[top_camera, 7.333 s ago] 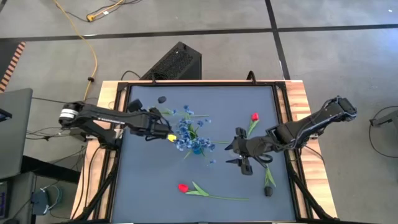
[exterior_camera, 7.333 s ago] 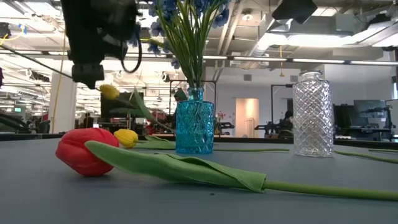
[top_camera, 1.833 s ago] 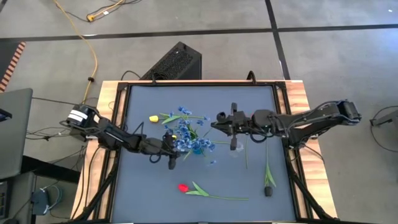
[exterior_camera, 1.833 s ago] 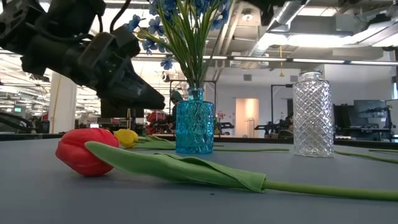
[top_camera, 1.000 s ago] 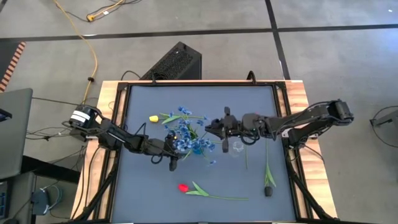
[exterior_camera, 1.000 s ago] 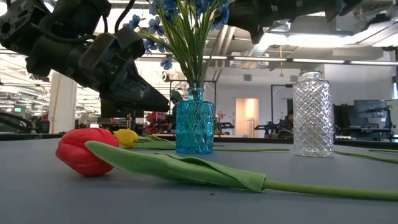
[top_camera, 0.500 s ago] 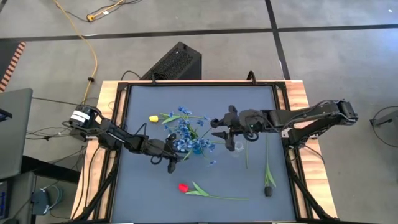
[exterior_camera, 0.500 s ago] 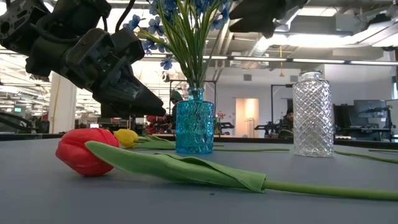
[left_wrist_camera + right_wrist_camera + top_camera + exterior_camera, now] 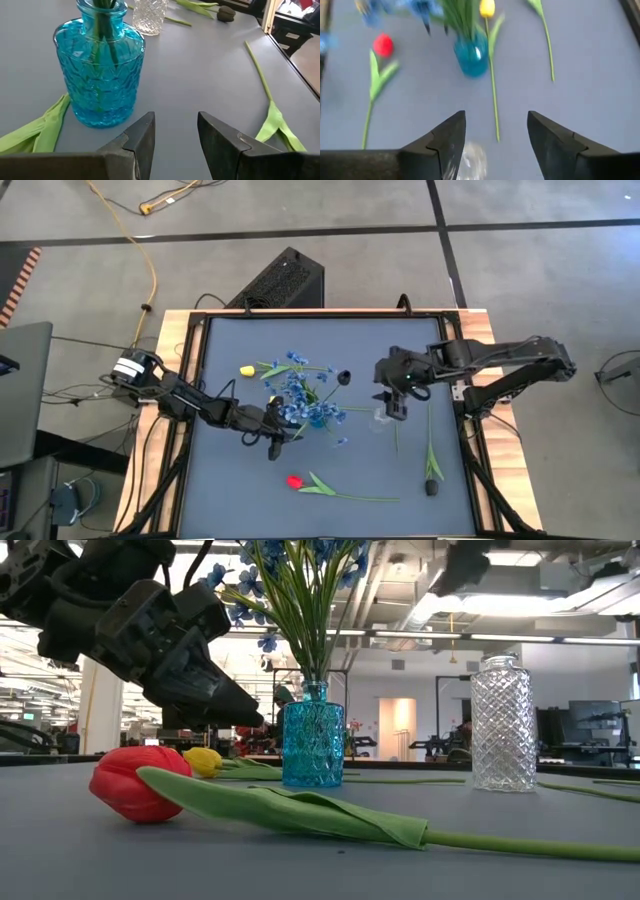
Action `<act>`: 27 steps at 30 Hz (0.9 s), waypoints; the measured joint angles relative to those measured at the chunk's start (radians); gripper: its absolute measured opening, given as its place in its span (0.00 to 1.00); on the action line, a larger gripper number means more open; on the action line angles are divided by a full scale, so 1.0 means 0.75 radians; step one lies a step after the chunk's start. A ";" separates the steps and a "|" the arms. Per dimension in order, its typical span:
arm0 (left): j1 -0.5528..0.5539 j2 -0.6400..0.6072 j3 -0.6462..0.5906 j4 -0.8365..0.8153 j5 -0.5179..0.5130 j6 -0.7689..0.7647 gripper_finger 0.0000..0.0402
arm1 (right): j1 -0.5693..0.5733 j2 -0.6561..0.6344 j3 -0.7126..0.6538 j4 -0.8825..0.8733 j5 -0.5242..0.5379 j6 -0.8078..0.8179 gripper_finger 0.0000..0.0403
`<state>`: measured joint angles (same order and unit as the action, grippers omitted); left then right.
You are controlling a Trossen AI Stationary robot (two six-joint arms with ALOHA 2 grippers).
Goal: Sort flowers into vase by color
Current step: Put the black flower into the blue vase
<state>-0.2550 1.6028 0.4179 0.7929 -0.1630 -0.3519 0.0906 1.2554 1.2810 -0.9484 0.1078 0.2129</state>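
The blue vase (image 9: 316, 418) stands mid-table and holds sprays of blue blossoms (image 9: 298, 390). To its right stands the clear vase (image 9: 380, 418), with nothing showing in it in the low view (image 9: 503, 725). A red tulip (image 9: 293, 480) lies flat near the front edge, and a yellow tulip (image 9: 247, 370) lies at the far left. My left gripper (image 9: 175, 132) is open and low, just left of the blue vase (image 9: 100, 70). My right gripper (image 9: 495, 135) hangs open above the clear vase (image 9: 470, 160), pointing steeply down, with nothing between its fingers.
A loose green stem (image 9: 396, 435) lies beside the clear vase, and another stem with a leaf (image 9: 430, 460) lies near the right edge. A dark tulip lies at the near right (image 9: 432, 487), and another stands in the blue vase. The raised table frame (image 9: 455, 380) borders the mat.
My right gripper has drawn back from beside the blue blossoms toward the table's right edge. It has risen and tipped more steeply downward, so it now hangs over the clear vase. The vases have not moved, but some of the flowers have.
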 joint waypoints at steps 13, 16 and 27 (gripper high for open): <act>0.000 0.000 0.000 -0.001 -0.016 -0.002 0.34 | 0.191 -0.056 0.006 -0.545 0.066 0.355 0.55; 0.000 0.000 0.000 -0.001 -0.057 -0.001 0.34 | 0.293 -0.035 0.006 -0.578 0.072 0.408 0.55; -0.003 0.000 0.000 -0.017 -0.057 0.002 0.34 | 0.485 0.021 -0.140 -0.595 0.119 1.301 0.55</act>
<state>-0.2575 1.6028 0.4179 0.7803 -0.2059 -0.3505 0.4542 1.2709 1.1758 -1.3946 0.1973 1.1889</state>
